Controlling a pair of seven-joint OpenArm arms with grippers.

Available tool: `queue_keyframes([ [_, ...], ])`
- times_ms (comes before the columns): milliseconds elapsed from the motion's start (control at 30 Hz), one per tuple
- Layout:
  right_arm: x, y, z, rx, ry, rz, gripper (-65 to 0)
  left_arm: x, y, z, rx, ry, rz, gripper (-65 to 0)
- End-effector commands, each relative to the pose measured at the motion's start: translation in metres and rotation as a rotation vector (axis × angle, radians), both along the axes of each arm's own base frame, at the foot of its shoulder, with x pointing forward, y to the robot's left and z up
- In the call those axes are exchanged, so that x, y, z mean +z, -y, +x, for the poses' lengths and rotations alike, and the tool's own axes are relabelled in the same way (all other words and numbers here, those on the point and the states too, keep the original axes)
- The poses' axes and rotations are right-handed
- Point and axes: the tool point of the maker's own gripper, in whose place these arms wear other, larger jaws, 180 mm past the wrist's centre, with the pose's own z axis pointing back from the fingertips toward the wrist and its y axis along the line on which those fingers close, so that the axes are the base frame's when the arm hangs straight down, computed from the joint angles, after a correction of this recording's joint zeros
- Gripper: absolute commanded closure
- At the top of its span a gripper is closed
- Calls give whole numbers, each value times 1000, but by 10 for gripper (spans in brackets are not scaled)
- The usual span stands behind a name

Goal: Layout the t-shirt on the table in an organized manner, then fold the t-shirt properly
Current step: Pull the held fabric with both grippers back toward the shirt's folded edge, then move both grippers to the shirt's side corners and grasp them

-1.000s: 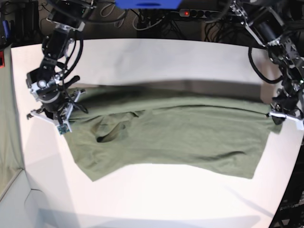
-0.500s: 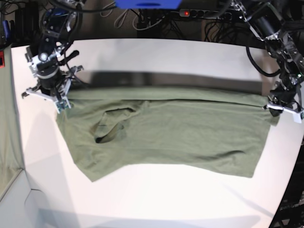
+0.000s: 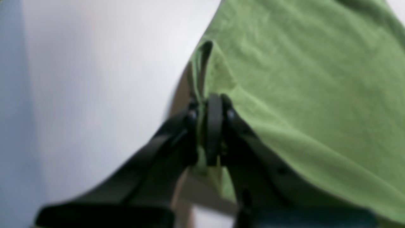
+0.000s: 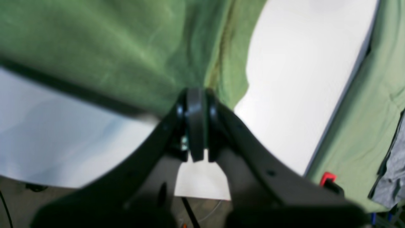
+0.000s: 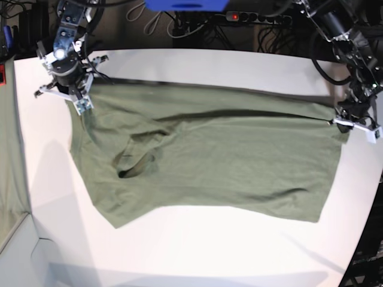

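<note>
The olive-green t-shirt (image 5: 227, 161) lies across the white table (image 5: 209, 245), its far edge lifted and stretched between both grippers. Its collar opening (image 5: 136, 161) sits left of centre. My right gripper (image 5: 76, 98) is at the far left, shut on the shirt's corner. In the right wrist view the gripper (image 4: 196, 95) pinches the t-shirt (image 4: 110, 41) above the table (image 4: 300, 79). My left gripper (image 5: 350, 122) at the right edge is shut on the opposite corner. The left wrist view shows that gripper (image 3: 208, 104) clamping a hem fold of the t-shirt (image 3: 300, 79) above the table (image 3: 95, 63).
A pale grey-green cloth strip (image 5: 9, 149) hangs along the table's left side, seen too in the right wrist view as a cloth strip (image 4: 364, 110) with a red clip (image 4: 327, 178). A power strip (image 5: 251, 17) and cables lie behind the far edge.
Both grippers have moved toward the table's far edge with the shirt's far hem, the right one furthest. The shirt now spreads wider and flatter.
</note>
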Motion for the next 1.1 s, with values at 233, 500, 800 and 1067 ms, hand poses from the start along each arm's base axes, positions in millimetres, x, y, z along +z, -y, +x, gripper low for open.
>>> queue_keyframes([
  [233, 1, 8, -12, -20, -17, -27, -48, 11, -8, 1, 1, 30, 30, -6],
  [500, 2, 21, -24, -61, -61, -63, -392, 10, -8, -4, 0, 25, 31, -273],
  [800, 52, 51, 14, -144, 110, -119, -423, 74, -13, 16, -16, 173, 146, -366],
  [1067, 80, 21, 121, -55, 266, -35, -423, 112, -24, 84, 1, 293, 102, -366],
])
